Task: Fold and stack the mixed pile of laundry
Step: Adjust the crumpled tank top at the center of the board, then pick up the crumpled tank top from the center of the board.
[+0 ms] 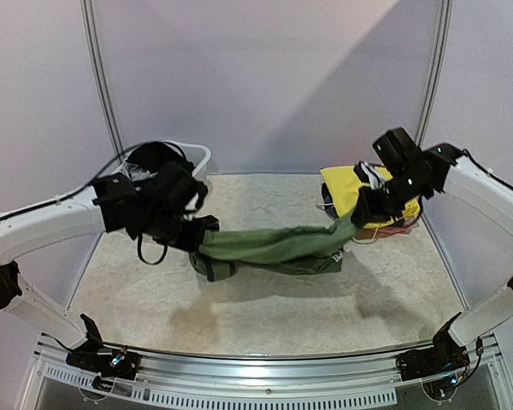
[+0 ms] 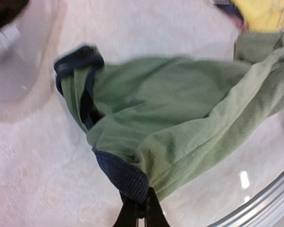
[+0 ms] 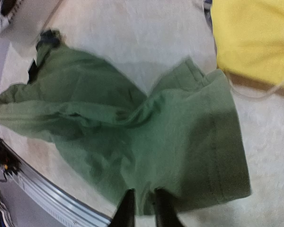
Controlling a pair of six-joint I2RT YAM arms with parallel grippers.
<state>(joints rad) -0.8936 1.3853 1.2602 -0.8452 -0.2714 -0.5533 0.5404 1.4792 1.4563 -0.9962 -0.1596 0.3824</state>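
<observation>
While olive-green T-shirt (image 1: 274, 246) hangs stretched just left of yellow garment (image 1: 346, 186), left gripper (image 2: 143, 203) is clamped on its navy trim (image 2: 123, 177); right gripper (image 3: 144, 205) pinches the hem nearest that garment.

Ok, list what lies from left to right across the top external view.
left gripper → olive-green T-shirt → yellow garment. The white tub and the right gripper overlap their neighbours, so both are left out.
</observation>
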